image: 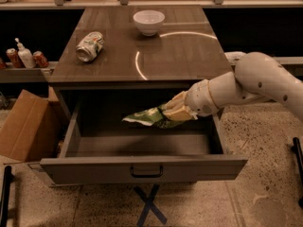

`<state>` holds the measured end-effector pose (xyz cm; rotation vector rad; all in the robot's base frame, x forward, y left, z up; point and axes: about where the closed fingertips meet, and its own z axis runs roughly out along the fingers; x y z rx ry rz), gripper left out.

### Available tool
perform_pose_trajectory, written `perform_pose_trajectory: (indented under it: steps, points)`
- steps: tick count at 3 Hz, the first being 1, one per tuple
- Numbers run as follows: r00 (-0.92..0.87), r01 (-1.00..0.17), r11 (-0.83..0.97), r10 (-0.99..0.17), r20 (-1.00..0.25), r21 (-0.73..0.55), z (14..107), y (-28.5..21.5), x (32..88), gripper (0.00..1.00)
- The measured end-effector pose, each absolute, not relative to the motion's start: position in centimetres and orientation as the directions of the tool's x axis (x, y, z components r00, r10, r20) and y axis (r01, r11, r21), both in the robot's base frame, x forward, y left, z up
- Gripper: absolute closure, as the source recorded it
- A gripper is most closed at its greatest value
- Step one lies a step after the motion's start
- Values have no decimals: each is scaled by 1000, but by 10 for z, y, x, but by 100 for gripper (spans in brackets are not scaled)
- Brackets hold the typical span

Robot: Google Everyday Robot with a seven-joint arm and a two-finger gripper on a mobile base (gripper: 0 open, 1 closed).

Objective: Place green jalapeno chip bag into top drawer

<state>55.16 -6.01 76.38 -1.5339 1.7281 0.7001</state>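
Floor: blue tape cross [149,207] on the speckled floor, just below the drawer front
Drawer: drawer [85,170] pulled wide open under the desk; dark handle [147,171] at the middle of its flat front panel; grey inside in plain sight
Box: cardboard box [23,124] on the floor just left of the drawer, flaps open
Chip bag: green chip bag [144,117] up in the air over the drawer's inside, right of centre; lying roughly level, free end pointing left; clear of the drawer floor
Gripper: gripper [168,113] over the right part of the open drawer, just below the desk edge; jaws opening at the bag's right end
Arm: white arm [255,82] reaching in from the right, bent down towards the drawer
Desk: dark desk [184,51] above the drawer; crushed can [90,45] on its side at the left; white bowl [148,21] at the far middle; the two well apart
Shelf: far left, a pale pump bottle [24,56] between red cans [40,59]
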Motion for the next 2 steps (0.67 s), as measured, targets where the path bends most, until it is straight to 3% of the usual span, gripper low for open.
perform_pose_trajectory:
  steps: [2]
  points:
    - [-75,-975,214,-567,-820,-58,751,-54,586,6]
